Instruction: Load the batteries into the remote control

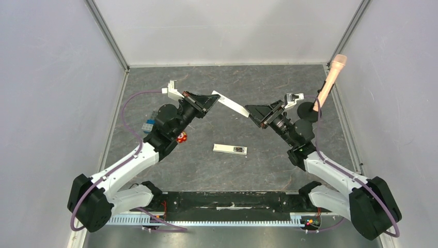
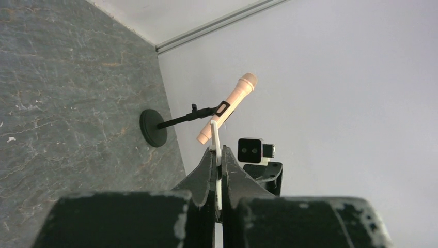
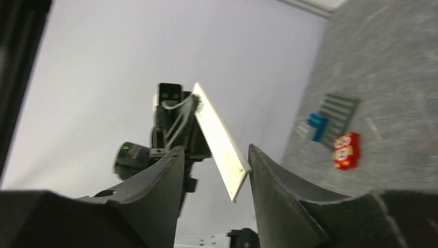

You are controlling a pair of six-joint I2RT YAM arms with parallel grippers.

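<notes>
Looking down from above, the left pincer (image 1: 216,98) was clamped on one end of a thin white plate (image 1: 231,106), probably the battery cover. The remote control (image 1: 230,149) lay on the tabletop (image 1: 268,165) between the arms. The left wrist view showed those jaws shut on the plate's edge. In the right wrist view, the right pincer (image 3: 216,150) stood part open, straddling the plate's free end. No batteries could be made out. A handover seemed in hand, and the next move called for closing squarely.

- The strip (image 1: 231,105) in the black left gripper (image 1: 216,97) is plain white.
- The remote (image 1: 230,149) is white with a dark patch.
- The microphone (image 1: 330,77) is peach-pink, its base (image 1: 309,111) black.
- The toy (image 1: 181,137) is red-orange.
- The table (image 1: 206,170) is grey and veined.
</notes>
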